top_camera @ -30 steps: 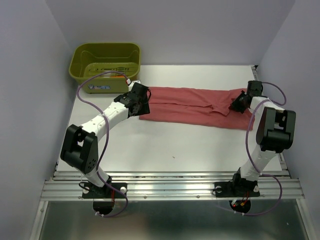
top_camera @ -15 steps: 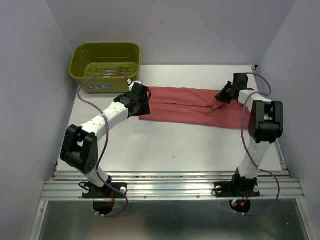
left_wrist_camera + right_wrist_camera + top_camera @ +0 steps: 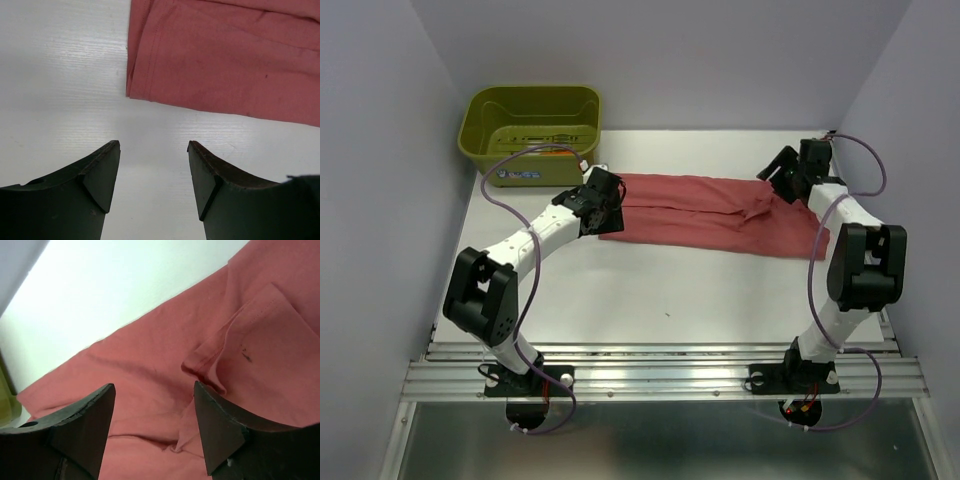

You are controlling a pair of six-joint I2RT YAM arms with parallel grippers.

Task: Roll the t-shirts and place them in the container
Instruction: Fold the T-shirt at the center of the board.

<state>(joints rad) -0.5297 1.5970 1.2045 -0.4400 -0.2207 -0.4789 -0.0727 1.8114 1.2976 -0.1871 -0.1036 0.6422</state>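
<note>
A dusty brick-red t-shirt [image 3: 710, 215] lies folded into a long flat strip across the back of the white table [image 3: 650, 290]. My left gripper [image 3: 608, 212] hovers at the strip's left end. In the left wrist view it [image 3: 154, 145] stands open over bare table, with the t-shirt's [image 3: 220, 55] hemmed corner just ahead of the fingertips. My right gripper [image 3: 775, 175] hangs above the strip's right end. In the right wrist view it [image 3: 154, 387] is open and holds nothing, and a puckered sleeve fold [image 3: 215, 365] of the t-shirt [image 3: 140, 370] lies below it.
An olive-green plastic tub [image 3: 530, 130] stands at the back left corner, close behind the left arm. Grey walls close in the table on the left, back and right. The metal rail [image 3: 660, 375] carrying the arm bases runs along the near edge.
My right gripper has opened, let go of the shirt's right end and risen toward the back of the table. The left arm has barely shifted.
</note>
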